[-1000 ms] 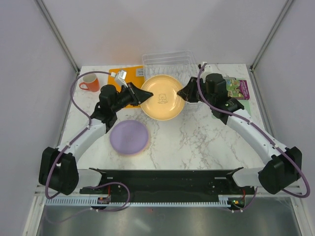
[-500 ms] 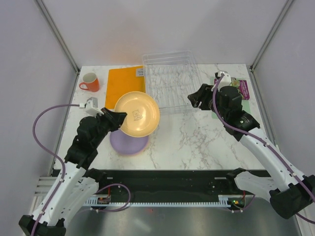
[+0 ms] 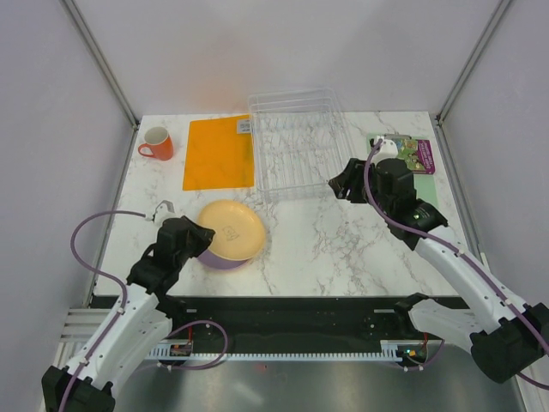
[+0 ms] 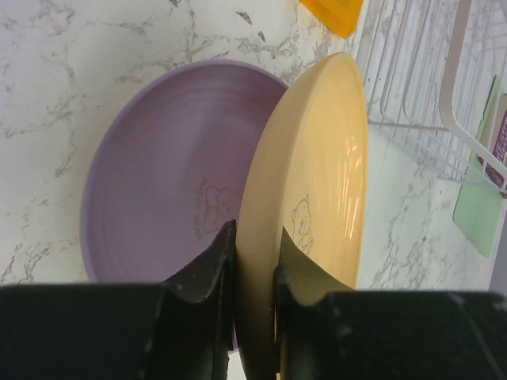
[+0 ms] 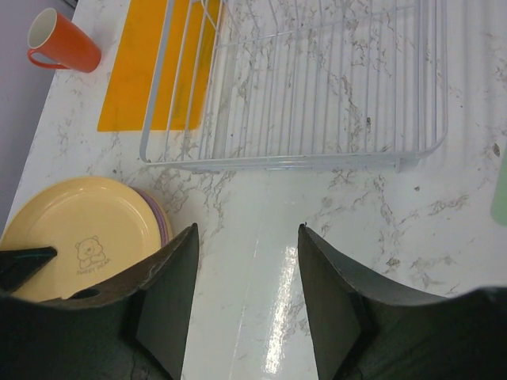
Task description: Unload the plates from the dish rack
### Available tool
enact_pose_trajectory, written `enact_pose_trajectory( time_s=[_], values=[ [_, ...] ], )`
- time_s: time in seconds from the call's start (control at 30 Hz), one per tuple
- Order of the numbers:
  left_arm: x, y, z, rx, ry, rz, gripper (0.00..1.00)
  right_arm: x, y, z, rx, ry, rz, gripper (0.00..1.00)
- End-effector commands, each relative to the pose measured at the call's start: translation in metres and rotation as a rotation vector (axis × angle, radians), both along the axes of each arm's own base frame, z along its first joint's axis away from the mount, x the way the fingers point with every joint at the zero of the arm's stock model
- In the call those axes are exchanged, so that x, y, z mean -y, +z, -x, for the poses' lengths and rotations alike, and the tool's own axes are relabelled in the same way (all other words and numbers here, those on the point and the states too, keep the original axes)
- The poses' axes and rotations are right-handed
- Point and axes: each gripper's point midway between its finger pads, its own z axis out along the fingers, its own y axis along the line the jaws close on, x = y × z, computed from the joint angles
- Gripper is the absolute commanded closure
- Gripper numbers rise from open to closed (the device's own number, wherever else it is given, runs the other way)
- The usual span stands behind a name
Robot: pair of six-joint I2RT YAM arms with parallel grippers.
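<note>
Nearest the arm bases, the left claw [image 4: 253,237] is clenched on the near rim of the yellow-orange plate [image 3: 230,230], one finger on each face. That plate sits over the purple plate [image 4: 166,174], which lies on the table [image 3: 343,240]. From above, only a thin purple crescent shows at the near edge. The wrist view shows the yellow plate tilted up from the purple one. I cannot tell whether their far rims touch. Two plates are in view, each with a faint bear print.

Further right, the right claw [image 5: 247,237] hangs released above bare marble, its fingers spread with nothing between them.

Beyond it stands one dish rack [image 5: 293,162], with see-through walls and rows of thin wire dividers, close to both plates. One orange mat [image 3: 219,153] lies just left of it, and one orange mug [image 3: 156,143] further left. A green and purple card [image 3: 416,154] at the far right is partly hidden by the right arm's cable.
</note>
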Motion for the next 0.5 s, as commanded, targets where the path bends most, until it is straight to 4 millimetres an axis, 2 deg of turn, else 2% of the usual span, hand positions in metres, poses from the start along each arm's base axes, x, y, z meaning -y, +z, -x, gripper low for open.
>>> enact_pose_trajectory(
  time_s=[0.0, 0.23, 0.27, 0.3, 0.33, 0.37, 0.43, 0.47],
  values=[
    [-0.016, 0.008, -0.004, 0.034, 0.133, 0.032, 0.98, 0.001, -0.001, 0.000, 0.011, -0.001, 0.004, 0.41],
    [-0.026, -0.007, 0.005, -0.015, 0.192, 0.020, 0.98, -0.001, -0.013, 0.000, -0.011, 0.008, 0.011, 0.41],
    [-0.027, -0.010, 0.005, -0.023, 0.196, 0.017, 0.89, -0.001, -0.014, 0.000, -0.015, 0.008, 0.009, 0.41],
    [-0.027, -0.010, 0.005, -0.022, 0.197, 0.018, 0.86, -0.001, -0.015, 0.000, -0.017, 0.008, 0.010, 0.41],
    [-0.027, -0.011, 0.005, -0.023, 0.194, 0.014, 0.79, -0.001, -0.015, 0.000, -0.015, 0.007, 0.010, 0.41],
    [-0.027, -0.011, 0.005, -0.022, 0.192, 0.011, 0.63, -0.001, -0.017, 0.001, -0.019, 0.008, 0.011, 0.41],
    [-0.028, -0.011, 0.005, -0.019, 0.186, 0.001, 0.58, -0.001, -0.019, 0.001, -0.022, 0.009, 0.014, 0.41],
    [-0.027, -0.009, 0.005, -0.011, 0.181, 0.000, 0.47, 0.000, -0.020, 0.001, -0.023, 0.008, 0.017, 0.41]
  ],
)
